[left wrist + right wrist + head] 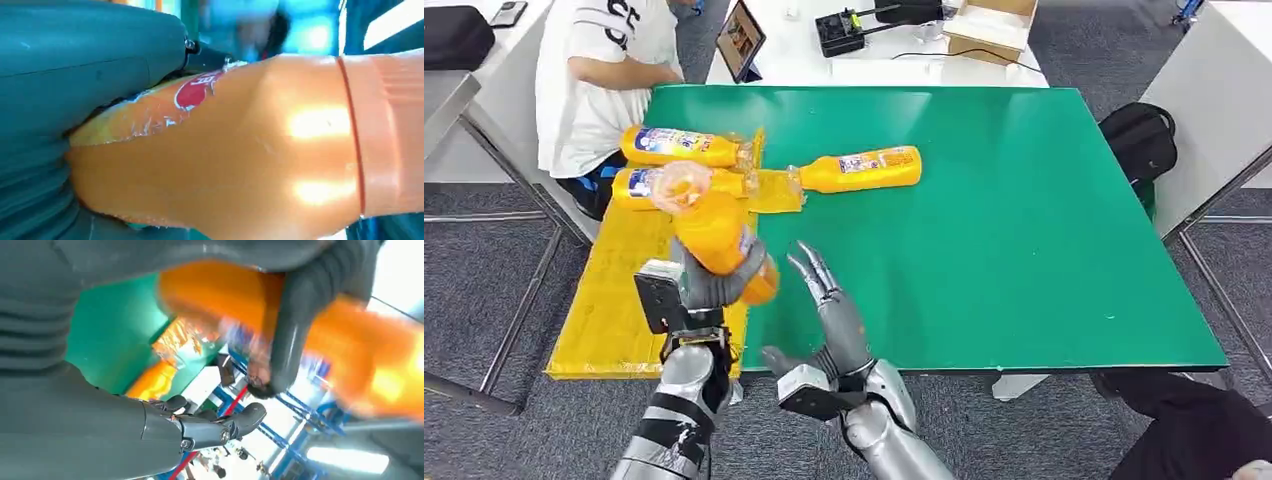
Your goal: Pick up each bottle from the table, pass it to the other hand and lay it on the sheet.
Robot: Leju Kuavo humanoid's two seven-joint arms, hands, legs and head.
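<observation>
The left hand [709,285] grips the full orange plastic bottle [714,230] mid-body above the yellow sheet [609,300], right hand [829,310] spread empty beside it; likely heavy, slick, best held around the waist.

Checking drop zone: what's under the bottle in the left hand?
Under the held bottle, gripped by the left hand, lies the yellow sheet and the green table's edge. Two bottles lie further up the sheet. The sheet directly beneath is covered by bottle and hand.

Person in white shirt [589,70] seated beyond the table, tablet [741,40], cardboard box [989,28], black backpack [1140,138] on the floor
</observation>
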